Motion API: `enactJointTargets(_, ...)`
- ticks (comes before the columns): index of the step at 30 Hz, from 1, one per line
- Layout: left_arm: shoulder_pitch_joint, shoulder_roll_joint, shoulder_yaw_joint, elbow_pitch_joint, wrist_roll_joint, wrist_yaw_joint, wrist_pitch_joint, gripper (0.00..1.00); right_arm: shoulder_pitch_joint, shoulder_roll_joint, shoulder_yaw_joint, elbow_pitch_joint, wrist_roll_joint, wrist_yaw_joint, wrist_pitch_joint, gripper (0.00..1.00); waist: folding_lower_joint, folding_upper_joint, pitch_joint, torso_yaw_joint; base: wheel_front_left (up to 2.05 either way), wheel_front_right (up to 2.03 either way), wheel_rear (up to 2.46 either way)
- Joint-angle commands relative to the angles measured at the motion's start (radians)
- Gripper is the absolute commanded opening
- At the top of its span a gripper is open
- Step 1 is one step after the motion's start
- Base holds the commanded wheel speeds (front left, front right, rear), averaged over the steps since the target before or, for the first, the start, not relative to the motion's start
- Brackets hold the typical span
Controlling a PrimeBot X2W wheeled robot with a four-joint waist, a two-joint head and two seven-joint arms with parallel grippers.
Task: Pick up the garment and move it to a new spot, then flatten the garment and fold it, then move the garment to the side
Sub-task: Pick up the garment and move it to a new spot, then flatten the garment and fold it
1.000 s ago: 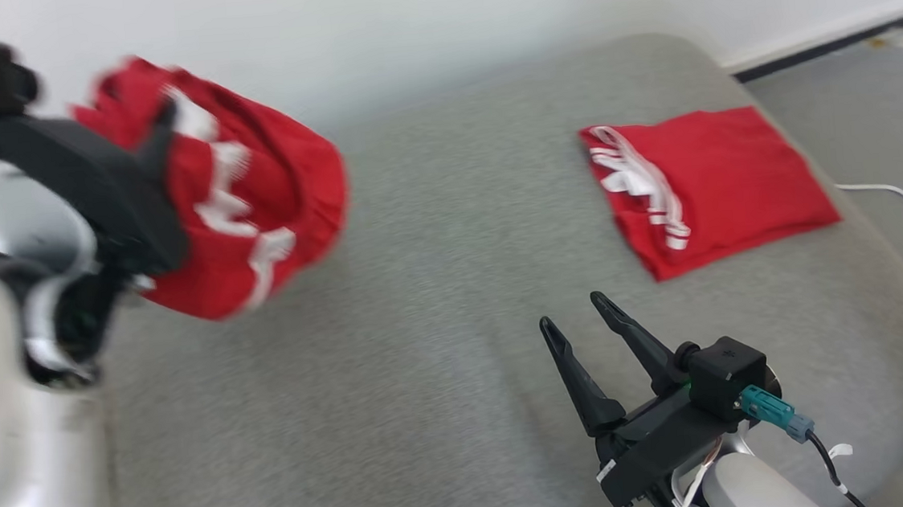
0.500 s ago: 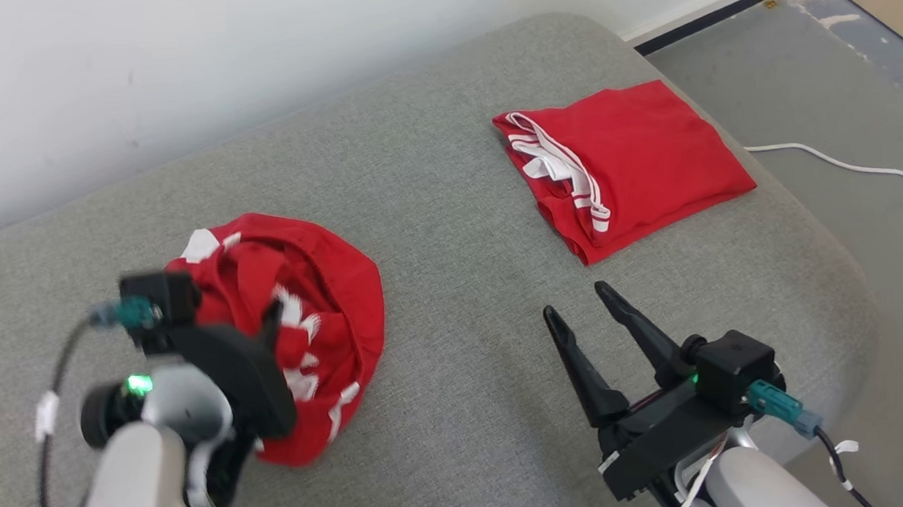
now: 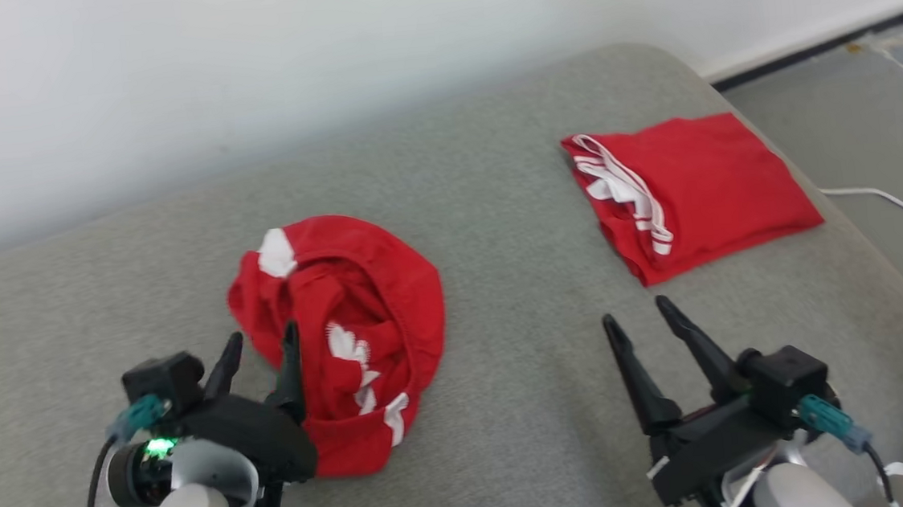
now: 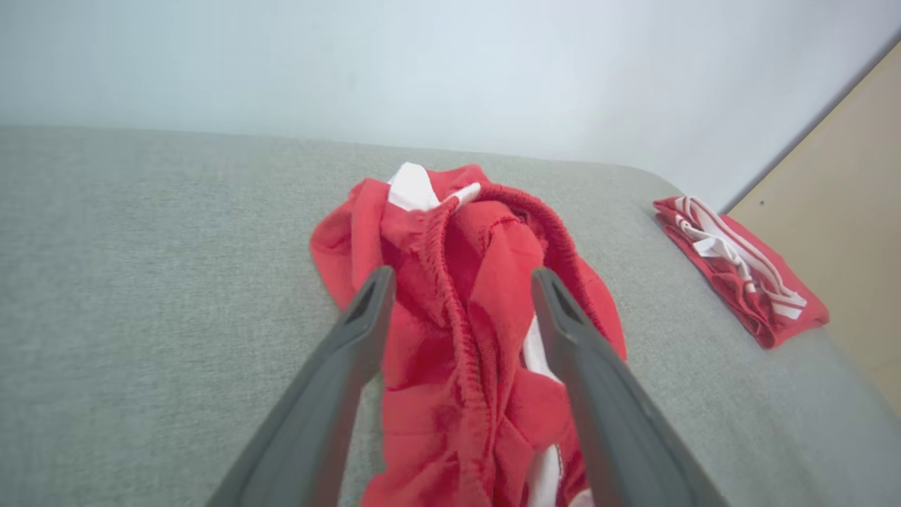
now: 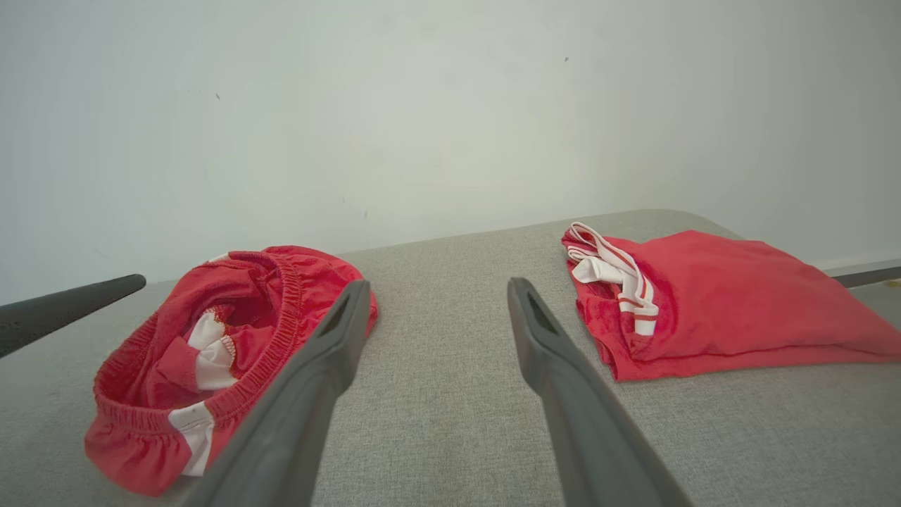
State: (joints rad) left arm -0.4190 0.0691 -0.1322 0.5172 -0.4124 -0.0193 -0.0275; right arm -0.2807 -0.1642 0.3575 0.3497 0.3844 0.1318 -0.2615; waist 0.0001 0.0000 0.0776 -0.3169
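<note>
a crumpled pair of red shorts [image 3: 360, 325] with white trim lies in a loose heap on a grey upholstered cushion [image 3: 496, 202], left of centre in the head view, its elastic waistband gaping upward. the robot's left gripper [image 3: 260, 347] sits at the near-left edge of the heap with its two dark fingers spread apart and clasping nothing. in the left wrist view those fingers frame the bunched red cloth [image 4: 479, 282], but whether their tips touch the fabric cannot be told. the right gripper [image 3: 636, 313] hangs over bare grey upholstery, well apart from the shorts, its fingers likewise parted and empty. in the right wrist view, its fingers point at the open stretch of cushion between the two red items.

a second red garment [image 3: 703, 177], folded into a neat rectangle with white striped trim along its left edge, rests near the cushion's far right corner. a plain white wall [image 3: 244, 76] runs behind the cushion. beyond the cushion's right edge, a white cable [image 3: 890, 199] trails across the grey floor [image 3: 852, 117].
</note>
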Motion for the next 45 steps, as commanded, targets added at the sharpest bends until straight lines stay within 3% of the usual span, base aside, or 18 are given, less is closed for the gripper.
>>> enactJointTargets(1, 0.032, -0.001, 0.012, -0.018, -0.004, -0.004, -0.051, 1.00, 0.017, -0.013, -0.016, -0.003, -0.008, -0.002, -0.001, 1.00, -0.0001, 0.0000, -0.046, 0.060, 0.00, 0.00, 0.00)
enactJointTargets(8, 0.146, 0.042, 0.051, -0.105, 0.028, 0.002, -0.216, 1.00, 0.058, -0.042, -0.091, -0.013, -0.018, -0.002, 0.008, 1.00, -0.0001, 0.0000, -0.085, 0.150, 0.00, 0.00, 0.00)
enactJointTargets(18, 0.330, 0.085, 0.106, -0.288, 0.151, 0.017, -0.237, 1.00, 0.103, -0.063, -0.127, 0.009, -0.035, -0.002, 0.008, 1.00, -0.0001, 0.0000, -0.118, 0.215, 0.00, 0.00, 0.00)
enactJointTargets(28, 0.498, 0.029, 0.171, -0.383, 0.198, -0.006, -0.237, 1.00, 0.138, -0.048, -0.200, 0.027, -0.046, -0.002, 0.004, 1.00, -0.0001, 0.0000, -0.132, 0.235, 0.00, 0.00, 0.00)
enactJointTargets(45, 0.511, 0.001, 0.220, -0.371, 0.234, -0.033, -0.237, 1.00, 0.123, -0.036, -0.203, 0.038, -0.052, -0.002, 0.007, 1.00, -0.0001, 0.0000, -0.122, 0.223, 0.00, 0.00, 0.00)
